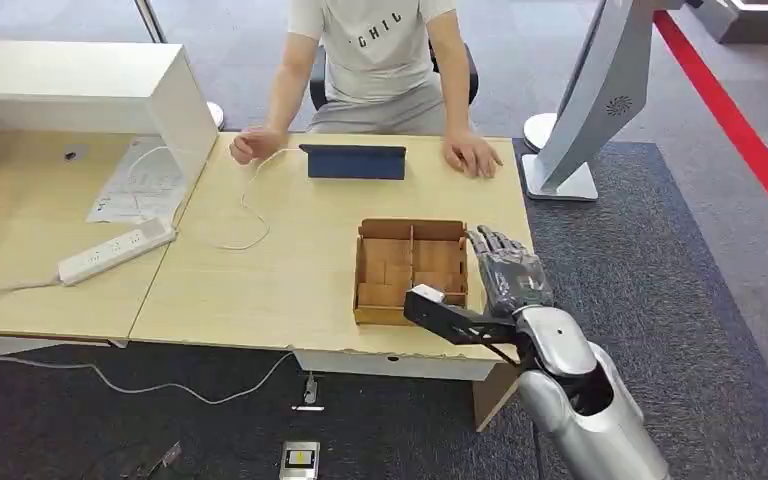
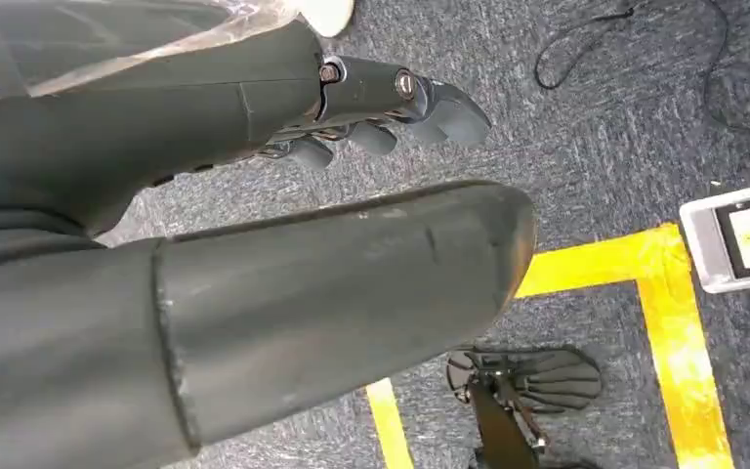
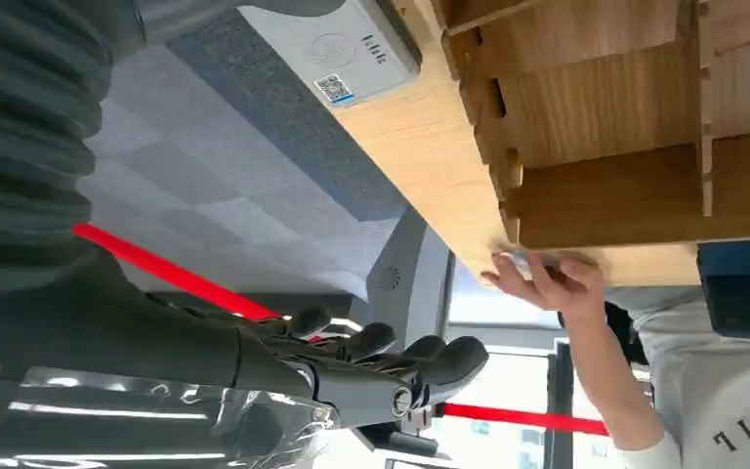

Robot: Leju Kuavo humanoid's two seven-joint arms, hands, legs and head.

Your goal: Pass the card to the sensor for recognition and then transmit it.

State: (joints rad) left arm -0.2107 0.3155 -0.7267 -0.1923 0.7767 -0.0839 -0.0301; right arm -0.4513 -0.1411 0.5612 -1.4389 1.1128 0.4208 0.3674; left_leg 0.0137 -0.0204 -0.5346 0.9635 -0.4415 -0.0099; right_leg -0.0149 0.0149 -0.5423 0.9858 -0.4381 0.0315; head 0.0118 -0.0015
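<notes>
Head view: I am seeing my right hand point(image 1: 506, 272) hovering, fingers extended and empty, beside the wooden divided box point(image 1: 410, 270). Right wrist view: a white sensor point(image 3: 337, 44) is lying beside it; a person's hand point(image 3: 547, 283) is possibly pressing a card. Left wrist view: my left hand point(image 2: 391, 107) is hanging, holding nothing.

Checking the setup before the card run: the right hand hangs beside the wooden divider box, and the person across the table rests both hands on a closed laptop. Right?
Not quite. In the head view the person's hands rest on the table, either side of a blue tablet, not on a laptop. The right hand is indeed beside the wooden divider box.
</notes>
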